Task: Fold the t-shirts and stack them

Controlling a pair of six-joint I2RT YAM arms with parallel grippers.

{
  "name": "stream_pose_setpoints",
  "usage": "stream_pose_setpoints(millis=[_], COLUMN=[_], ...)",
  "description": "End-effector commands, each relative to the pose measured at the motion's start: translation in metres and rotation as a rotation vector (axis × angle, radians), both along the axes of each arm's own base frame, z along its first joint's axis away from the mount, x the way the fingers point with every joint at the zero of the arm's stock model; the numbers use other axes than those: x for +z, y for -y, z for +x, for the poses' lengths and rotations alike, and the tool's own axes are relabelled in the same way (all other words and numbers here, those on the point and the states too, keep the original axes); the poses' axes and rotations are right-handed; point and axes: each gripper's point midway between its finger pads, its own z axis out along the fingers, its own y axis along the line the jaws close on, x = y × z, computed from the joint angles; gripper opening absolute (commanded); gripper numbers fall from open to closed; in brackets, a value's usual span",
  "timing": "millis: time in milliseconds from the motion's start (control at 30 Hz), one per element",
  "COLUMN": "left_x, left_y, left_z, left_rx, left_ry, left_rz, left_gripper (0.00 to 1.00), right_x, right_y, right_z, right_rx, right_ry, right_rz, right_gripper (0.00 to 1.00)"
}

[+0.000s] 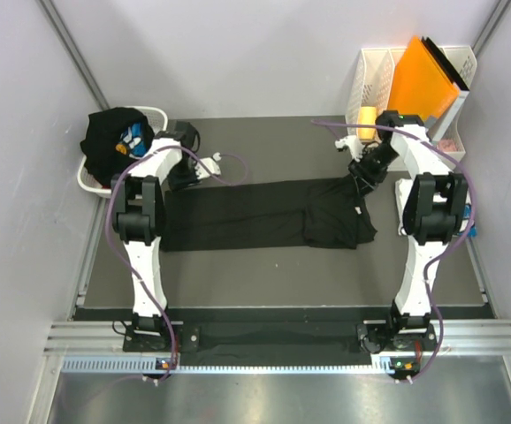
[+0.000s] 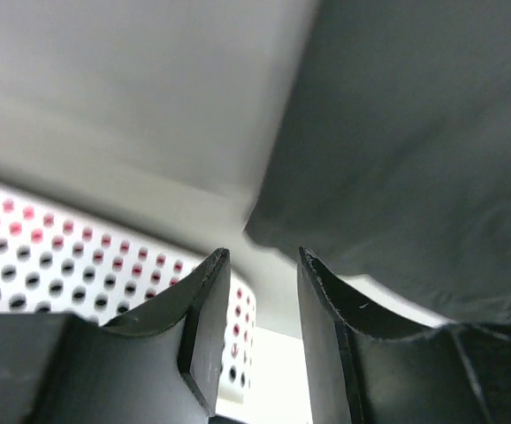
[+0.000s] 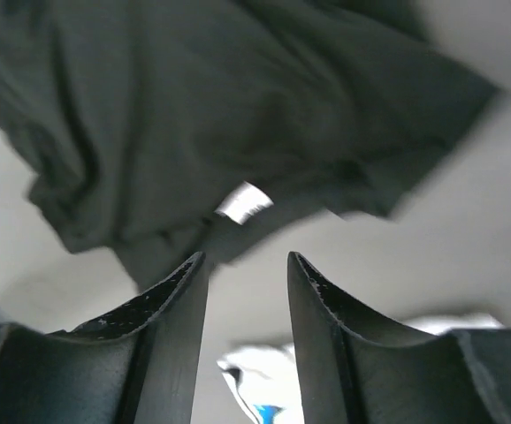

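The black t-shirt [image 1: 264, 212] lies stretched across the surface [image 1: 264, 278], one end by each arm, likely so each can take an end. The left gripper [image 2: 263, 258] and right gripper [image 3: 245, 258] hover at its far edge, both narrowly parted and empty. There is open room on the near side of the shirt. Another t-shirt [image 1: 118, 141] fills the basket [image 1: 86, 181].

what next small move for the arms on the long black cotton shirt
Probably close each gripper on its end of the long black cotton t-shirt: left gripper and right gripper both stand open and empty, cloth just ahead of the fingertips.
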Motion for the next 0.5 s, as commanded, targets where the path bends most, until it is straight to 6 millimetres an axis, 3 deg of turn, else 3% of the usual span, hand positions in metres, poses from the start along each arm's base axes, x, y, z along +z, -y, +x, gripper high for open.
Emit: stream_pose_setpoints(millis=[0, 200, 467], left_x=[0.010, -0.010, -0.014], left_y=[0.030, 0.051, 0.064], left_z=[0.009, 0.016, 0.022], left_rx=[-0.070, -0.115, -0.147], left_ry=[0.070, 0.065, 0.069], left_rz=[-0.047, -0.038, -0.039], left_gripper=[0.42, 0.42, 0.43], right_x=[-0.004, -0.024, -0.039], right_y=[-0.025, -0.036, -0.032], right_z=[-0.019, -0.025, -0.027], right_rx=[-0.015, -0.037, -0.060], right_ry=[-0.127, -0.217, -0.221], right_rz=[0.160, 0.219, 0.213], right_gripper=[0.41, 0.40, 0.39])
